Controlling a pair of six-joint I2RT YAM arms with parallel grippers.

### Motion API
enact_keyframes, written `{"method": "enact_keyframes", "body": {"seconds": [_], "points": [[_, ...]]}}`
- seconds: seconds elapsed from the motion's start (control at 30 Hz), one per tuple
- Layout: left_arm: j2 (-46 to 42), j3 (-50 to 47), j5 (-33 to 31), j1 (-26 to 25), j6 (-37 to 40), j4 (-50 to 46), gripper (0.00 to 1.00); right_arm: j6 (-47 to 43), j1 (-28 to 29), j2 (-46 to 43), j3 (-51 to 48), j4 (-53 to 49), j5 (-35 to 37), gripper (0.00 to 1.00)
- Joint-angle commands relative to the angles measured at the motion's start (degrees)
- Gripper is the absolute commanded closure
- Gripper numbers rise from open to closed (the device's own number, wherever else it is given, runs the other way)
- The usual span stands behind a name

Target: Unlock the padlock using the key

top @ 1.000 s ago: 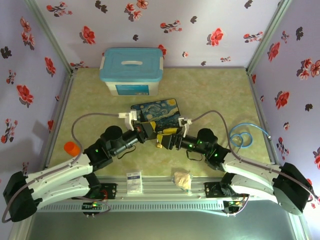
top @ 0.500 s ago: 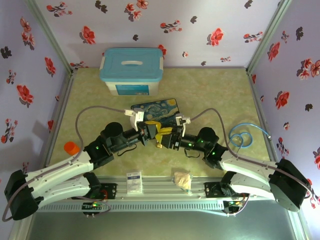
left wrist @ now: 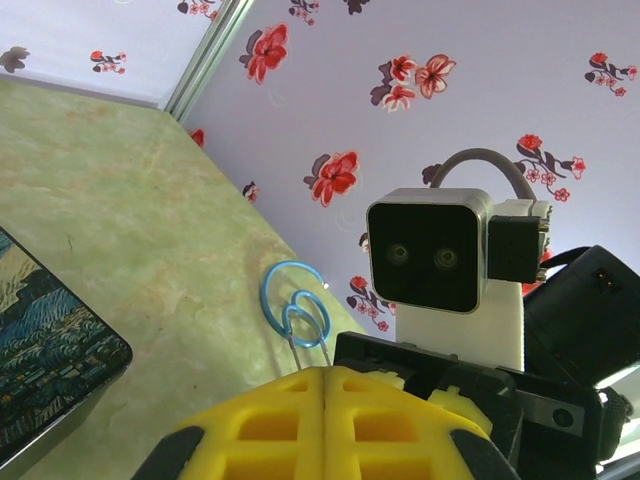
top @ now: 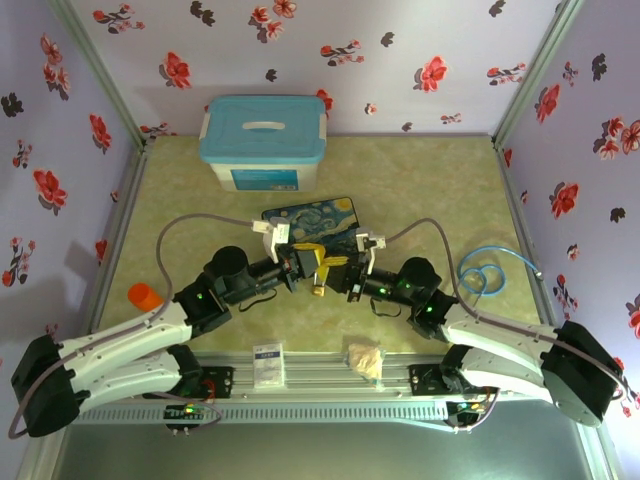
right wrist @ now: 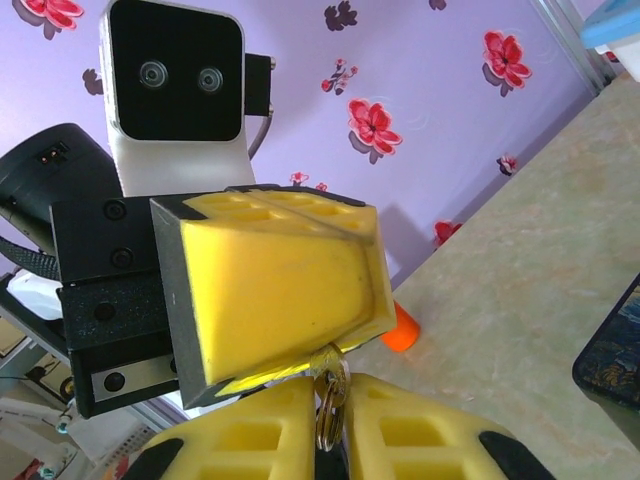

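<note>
Both arms meet above the table's middle, tip to tip. My right gripper is shut on the padlock, a small brass piece with thin silver loops standing edge-on between its yellow fingers. My left gripper has its fingers pressed together, seen from the right wrist as a yellow wedge pointing down onto the padlock's top. A sliver of metal shows at that wedge's tip where it touches the brass; the key itself is otherwise hidden. A brass-coloured bit hangs just below the two grippers.
A painted box lies just behind the grippers. A blue-lidded bin stands at the back. An orange cap sits left, a blue cable coil right. A beige wrapper and a white card lie near the front rail.
The left gripper has swung right and closed the gap to the right gripper; its fingertips now rest on the padlock. The right arm has shifted slightly.
</note>
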Motion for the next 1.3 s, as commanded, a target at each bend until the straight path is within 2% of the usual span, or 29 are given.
{"method": "enact_keyframes", "body": {"seconds": [0.0, 0.1, 0.13, 0.2, 0.27, 0.33, 0.37, 0.43, 0.5, 0.63, 0.77, 0.9, 1.07, 1.27], "points": [[0.82, -0.86, 0.84, 0.31, -1.46, 3.5, 1.0, 0.61, -0.25, 0.47, -0.79, 4.27, 1.11, 0.92], [1.19, -1.14, 0.98, 0.31, -1.5, 3.86, 1.0, 1.43, -0.3, 1.08, -1.38, 6.06, 1.35, 1.0], [1.23, -1.23, 0.86, 0.31, -1.34, 3.94, 0.99, 1.53, -0.31, 1.13, -1.28, 5.54, 1.97, 1.0], [1.12, -1.85, -0.08, 0.4, -0.97, 3.95, 0.85, 0.81, -0.29, 0.87, -0.31, -0.48, 4.56, 1.0], [1.02, -2.7, -2.36, 0.56, -1.26, 4.2, 0.78, -1.09, -0.22, 0.35, 0.81, -6.01, 5.8, 1.0], [0.42, -3.71, -5.03, 0.81, -1.66, 4.53, 0.49, -1.37, -0.25, -0.23, 0.5, -7.88, 7.79, 1.0], [-0.35, -4.37, -6.56, 0.99, -2.06, 4.79, 0.38, -1.79, -0.29, -0.62, 0.54, -9.63, 8.91, 1.0], [-2.08, -5.95, -9.07, 1.31, -3.08, 5.92, 0.25, -2.57, -0.33, -1.09, 0.92, -13.67, 10.85, 1.0], [-3.47, -7.17, -11.73, 1.45, -4.51, 6.76, 0.17, -3.12, -0.25, -1.06, 1.22, -17.29, 12.53, 1.0], [-2.58, -8.0, -13.94, 1.53, -6.87, 4.15, 0.15, -2.9, -0.26, 0.02, 1.39, -22.35, 15.67, 1.0], [-0.28, -5.77, -16.96, 1.46, -10.59, -8.92, 0.17, -2.89, -0.31, -0.01, 1.53, -28.13, 20.42, 1.0], [3.46, -2.3, -19.06, 0.3, -12.56, -21.83, 0.24, -2.9, -0.27, -1.94, 3.71, -42.38, 30.94, 1.0], [8.05, -4.58, -14.86, -1.1, -14.2, -16.06, 0.28, -2.73, -0.4, -3.74, 4.06, -49.49, 35.73, 1.0], [15.54, -2.01, -14.1, -1.78, -11.72, -18.87, 0.28, -1.79, -0.39, -3.05, 3.53, -49.79, 35.87, 1.0]]}}
